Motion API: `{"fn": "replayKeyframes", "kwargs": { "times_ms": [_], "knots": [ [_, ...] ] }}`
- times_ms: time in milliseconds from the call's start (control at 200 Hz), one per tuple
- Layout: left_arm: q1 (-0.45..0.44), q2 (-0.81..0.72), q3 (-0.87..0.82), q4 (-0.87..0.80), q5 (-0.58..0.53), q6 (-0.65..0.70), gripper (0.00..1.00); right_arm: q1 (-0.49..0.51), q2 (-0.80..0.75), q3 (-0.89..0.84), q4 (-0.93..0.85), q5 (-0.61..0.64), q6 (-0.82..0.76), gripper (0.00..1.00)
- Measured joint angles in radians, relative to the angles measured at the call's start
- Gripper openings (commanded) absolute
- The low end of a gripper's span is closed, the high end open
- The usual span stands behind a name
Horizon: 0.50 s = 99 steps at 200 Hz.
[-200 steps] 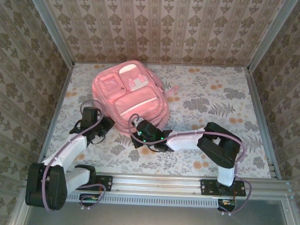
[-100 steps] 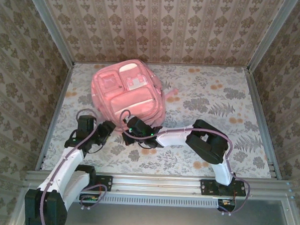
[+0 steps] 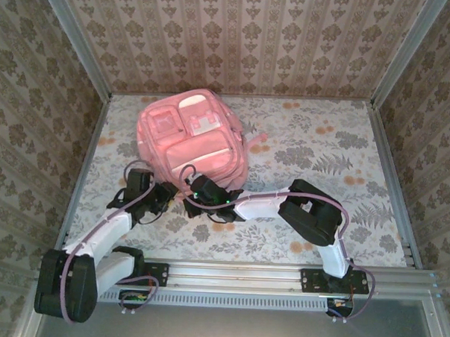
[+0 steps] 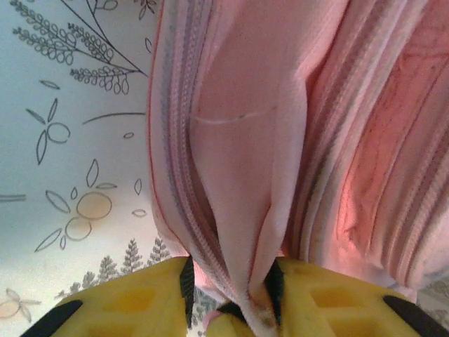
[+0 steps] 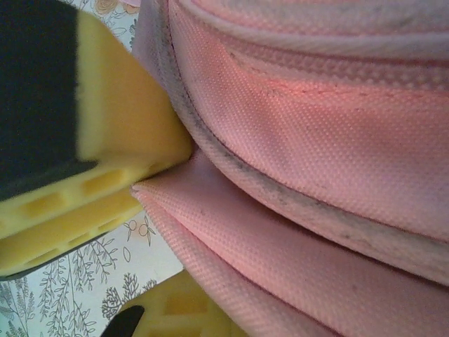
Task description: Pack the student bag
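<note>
The student bag [image 3: 190, 141], a large soft pink backpack, lies flat on the floral table at the back left, its front pockets facing up. My left gripper [image 3: 162, 195] is at the bag's near-left corner. In the left wrist view its yellow fingers [image 4: 133, 302] are around a fold of pink fabric with a zip line [image 4: 238, 210], and the left gripper [image 4: 231, 298] is closing on it. My right gripper [image 3: 198, 191] sits at the bag's near edge. In the right wrist view, that gripper [image 5: 175, 225] is shut on a pink woven fold [image 5: 231, 239] between its yellow pads [image 5: 119, 105].
The floral tablecloth [image 3: 323, 143] spreads to the right of the bag. Wallpapered walls with metal corner posts [image 3: 397, 64] close in the back and both sides. A metal rail [image 3: 235, 277] carries the arm bases along the near edge.
The left gripper opened, moved in toward the bag's near-left corner and is now closing on its fabric. The right gripper slid left along the near edge, and the bag's lower edge bunched up slightly.
</note>
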Motion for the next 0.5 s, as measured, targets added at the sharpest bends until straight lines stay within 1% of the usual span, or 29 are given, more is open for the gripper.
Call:
{"fn": "replayKeyframes", "kwargs": {
  "times_ms": [80, 135, 495],
  "knots": [
    [-0.002, 0.029, 0.012, 0.010, -0.004, 0.002, 0.21, 0.002, 0.000, -0.013, 0.005, 0.005, 0.000, 0.00],
    [-0.005, 0.040, 0.018, 0.014, -0.006, 0.008, 0.19, 0.004, 0.000, -0.021, 0.009, 0.009, -0.001, 0.00],
    [-0.014, 0.069, 0.035, 0.024, -0.003, 0.027, 0.18, 0.005, -0.050, -0.113, 0.050, 0.053, -0.004, 0.00]
  ]
}}
